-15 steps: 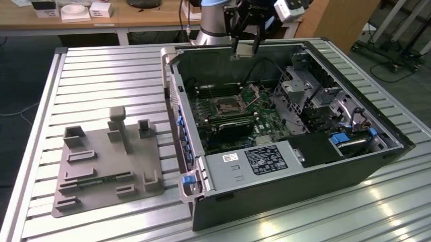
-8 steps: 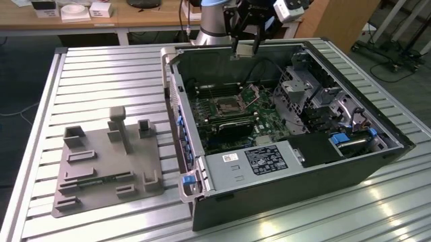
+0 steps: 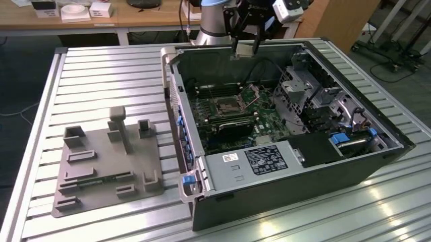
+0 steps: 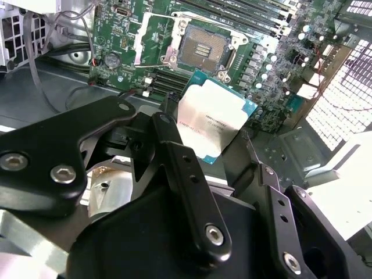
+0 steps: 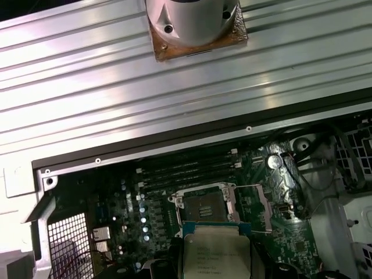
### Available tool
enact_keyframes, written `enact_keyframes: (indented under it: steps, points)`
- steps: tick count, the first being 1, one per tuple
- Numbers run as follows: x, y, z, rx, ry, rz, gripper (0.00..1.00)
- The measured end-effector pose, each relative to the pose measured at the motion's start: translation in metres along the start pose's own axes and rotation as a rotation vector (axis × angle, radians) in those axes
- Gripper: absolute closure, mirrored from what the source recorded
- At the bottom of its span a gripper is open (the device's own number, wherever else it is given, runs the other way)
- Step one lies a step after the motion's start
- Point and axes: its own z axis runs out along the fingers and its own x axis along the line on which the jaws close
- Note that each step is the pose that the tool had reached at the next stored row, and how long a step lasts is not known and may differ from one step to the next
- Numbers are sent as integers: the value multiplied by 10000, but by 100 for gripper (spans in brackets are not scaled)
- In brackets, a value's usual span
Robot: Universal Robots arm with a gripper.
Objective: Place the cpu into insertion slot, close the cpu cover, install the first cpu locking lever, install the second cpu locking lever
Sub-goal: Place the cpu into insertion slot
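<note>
The gripper (image 3: 244,49) is pinching the cpu (image 3: 244,51) by two opposite edges. In the second wrist view its black fingers (image 4: 170,131) press against either side of the chip, whose silvery top faces that camera (image 4: 212,119). The cpu hangs in the air, raised well clear of the insertion slot (image 3: 225,106) and touching nothing but the fingers.

The insertion slot lies bare, and in both wrist views its dark centre sits uncovered inside the silver rim (image 4: 203,49) (image 5: 204,203). The cpu is in the near foreground of the first wrist view too (image 5: 216,253).

The cpu cover (image 3: 259,93) stands swung up, just beside the insertion slot on the exterior view's right. It is tilted away from the slot and not lying over it.

The green motherboard (image 3: 269,123) spreads around the insertion slot, and long black memory slots (image 5: 186,171) run near it. The open computer case (image 3: 176,96) walls the slot in. Well apart from the slot, towards the exterior view's left, a grey fixture plate (image 3: 108,161) rests on the slatted metal table (image 3: 101,75).
</note>
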Motion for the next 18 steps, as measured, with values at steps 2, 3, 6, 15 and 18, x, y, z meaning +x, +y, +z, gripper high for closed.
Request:
enact_keyframes:
  steps: [2, 3, 6, 15, 18]
  points:
    - [5, -1, 3, -8, -38, 427, 46]
    - [6, -1, 3, -9, -40, 450, 46]
    - [7, -2, 3, -10, -47, 525, 46]
    - [10, -3, 6, -15, -70, 779, 46]
    - [10, -3, 7, -16, -76, 846, 46]
